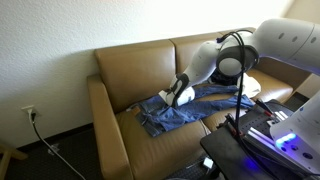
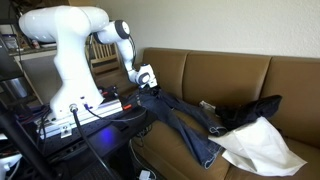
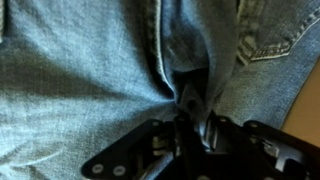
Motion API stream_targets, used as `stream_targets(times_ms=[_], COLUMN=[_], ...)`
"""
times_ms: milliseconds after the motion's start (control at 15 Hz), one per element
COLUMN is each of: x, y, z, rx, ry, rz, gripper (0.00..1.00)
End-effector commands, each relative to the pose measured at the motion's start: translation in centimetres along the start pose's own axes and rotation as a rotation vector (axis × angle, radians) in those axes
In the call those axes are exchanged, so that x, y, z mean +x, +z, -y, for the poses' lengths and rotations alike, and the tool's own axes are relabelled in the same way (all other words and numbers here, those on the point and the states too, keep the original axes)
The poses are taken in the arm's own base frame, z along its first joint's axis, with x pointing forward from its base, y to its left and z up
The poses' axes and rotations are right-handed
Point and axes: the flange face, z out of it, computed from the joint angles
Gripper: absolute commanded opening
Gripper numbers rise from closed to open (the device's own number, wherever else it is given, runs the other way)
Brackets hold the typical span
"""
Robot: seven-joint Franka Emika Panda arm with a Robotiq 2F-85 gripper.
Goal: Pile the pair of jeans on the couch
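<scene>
The pair of jeans (image 1: pixel 180 112) lies spread on the tan-brown couch (image 1: pixel 120 70), waist near my gripper and legs running along the seat (image 2: pixel 190 128). My gripper (image 1: pixel 181 95) is down on the jeans near the waist end, also seen in an exterior view (image 2: pixel 147 84). In the wrist view the gripper (image 3: pixel 192 108) is shut on a bunched fold of the jeans (image 3: pixel 80 70), and denim fills almost the whole picture. The fingertips are mostly buried in the fabric.
A black item (image 2: pixel 255 108) and a white cloth (image 2: pixel 262 146) lie on the couch past the jeans' legs. A dark stand with lit electronics (image 1: pixel 275 135) and cables stands in front of the couch. A wall socket with a cord (image 1: pixel 30 113) is beside the armrest.
</scene>
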Motion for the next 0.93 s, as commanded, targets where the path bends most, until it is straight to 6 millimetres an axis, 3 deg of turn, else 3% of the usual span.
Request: stream_targets(times_ms=[0,133,267,467,867], x=[1.1,1.3,2.2,4.8,5.5], y=[0.5,-0.4,-2.5,-7.8,-18.0], z=[1.0,3.0,4.0,5.6,9.3], rx=[-0.051,-0.028,-0.028,-0.065,-0.108], ry=[0.095,0.122,0.117,0.054,-0.164], rz=[0.065,0.136,0.166,0.143,0.210], gripper=[0.04,0.04,0.04,0.04,0.04])
